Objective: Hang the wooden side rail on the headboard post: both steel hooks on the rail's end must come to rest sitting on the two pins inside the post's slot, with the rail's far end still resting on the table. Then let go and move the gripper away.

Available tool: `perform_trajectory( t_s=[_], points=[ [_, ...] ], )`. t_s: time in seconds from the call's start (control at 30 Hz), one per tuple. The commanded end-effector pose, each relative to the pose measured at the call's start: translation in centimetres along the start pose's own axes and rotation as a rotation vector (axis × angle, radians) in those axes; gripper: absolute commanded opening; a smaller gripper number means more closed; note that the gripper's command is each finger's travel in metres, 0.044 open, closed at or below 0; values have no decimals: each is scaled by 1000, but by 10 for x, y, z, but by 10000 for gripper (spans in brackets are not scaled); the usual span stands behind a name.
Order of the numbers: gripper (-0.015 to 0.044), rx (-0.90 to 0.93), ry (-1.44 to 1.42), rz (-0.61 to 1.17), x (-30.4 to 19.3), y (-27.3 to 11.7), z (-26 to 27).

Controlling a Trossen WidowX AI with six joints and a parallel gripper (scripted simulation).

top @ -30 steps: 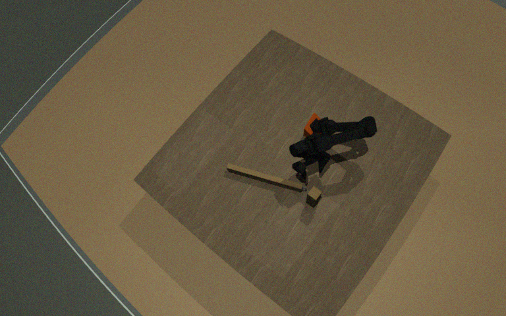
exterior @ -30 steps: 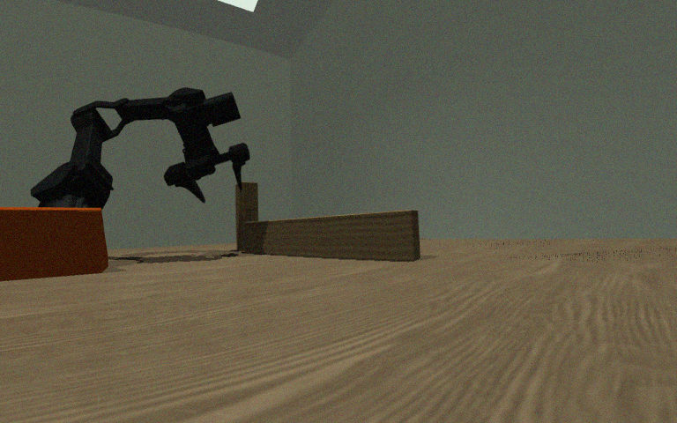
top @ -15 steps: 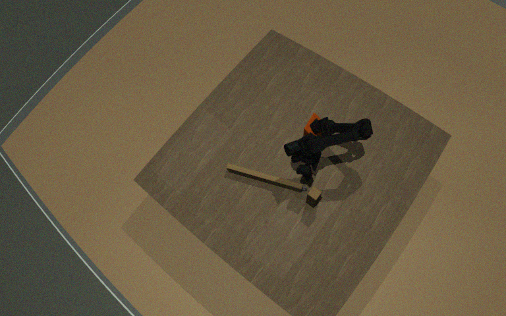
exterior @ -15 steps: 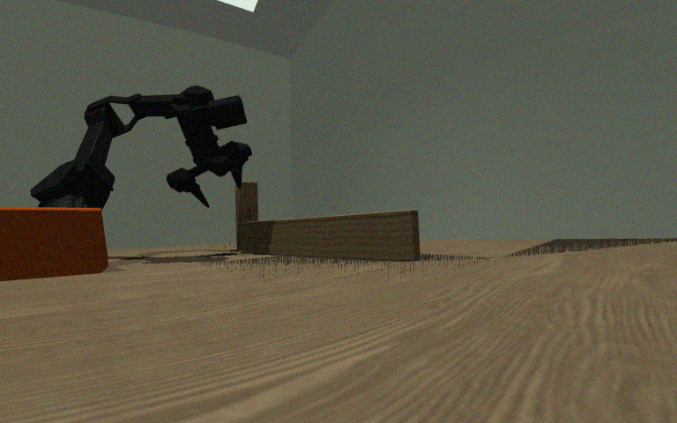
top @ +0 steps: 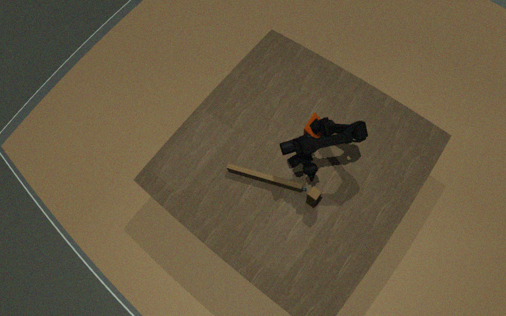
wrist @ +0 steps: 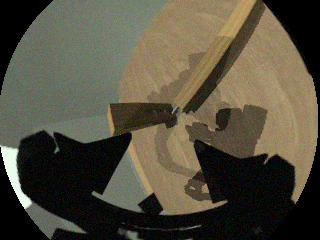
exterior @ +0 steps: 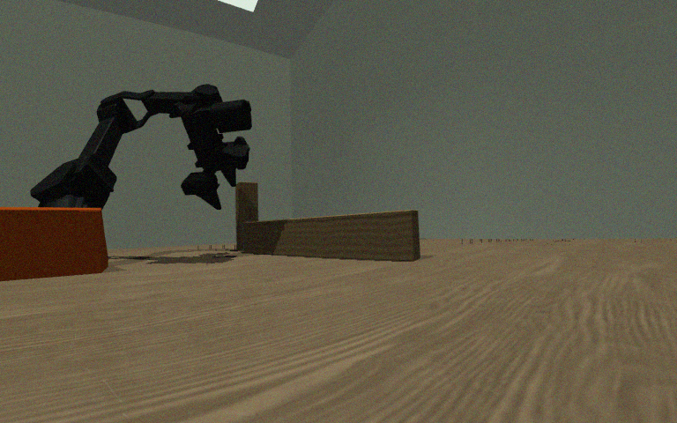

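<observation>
The wooden side rail [top: 265, 176] [exterior: 344, 236] [wrist: 215, 59] stands on its long narrow edge on the table and looks level. Its steel hooks [top: 304, 188] [wrist: 176, 110] show at its near-post end, in a small gap beside the post. The headboard post [top: 313, 193] [exterior: 247, 201] [wrist: 139, 118] stands upright. The slot and pins cannot be made out, nor whether the hooks touch the post. My gripper [top: 304, 174] [exterior: 226, 196] [wrist: 163, 139] is open and empty. It hangs above the table near the post, with its fingertips around post-top height in the exterior view.
An orange block [top: 312, 127] [exterior: 49, 244] is by the arm's base. The arm reaches over from it, and its shadow falls around the rail and post. The table [top: 223, 122] [exterior: 349, 338] has its edges well away from the rail in the top view.
</observation>
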State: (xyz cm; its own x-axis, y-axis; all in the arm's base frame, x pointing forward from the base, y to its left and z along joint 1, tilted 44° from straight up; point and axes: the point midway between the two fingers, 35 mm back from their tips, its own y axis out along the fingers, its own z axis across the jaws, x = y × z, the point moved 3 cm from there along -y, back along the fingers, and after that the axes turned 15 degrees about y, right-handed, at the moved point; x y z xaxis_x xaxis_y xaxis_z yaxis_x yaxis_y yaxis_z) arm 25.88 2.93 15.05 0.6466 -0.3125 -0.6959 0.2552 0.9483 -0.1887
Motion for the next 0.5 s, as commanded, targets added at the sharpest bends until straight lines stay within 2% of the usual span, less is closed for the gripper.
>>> perform_trajectory(
  t_s=[0.0,0.47],
  points=[
    [440,69,-568,23,13,-1,2],
    [440,141,-1165,-16,29,-3,2]
  ],
)
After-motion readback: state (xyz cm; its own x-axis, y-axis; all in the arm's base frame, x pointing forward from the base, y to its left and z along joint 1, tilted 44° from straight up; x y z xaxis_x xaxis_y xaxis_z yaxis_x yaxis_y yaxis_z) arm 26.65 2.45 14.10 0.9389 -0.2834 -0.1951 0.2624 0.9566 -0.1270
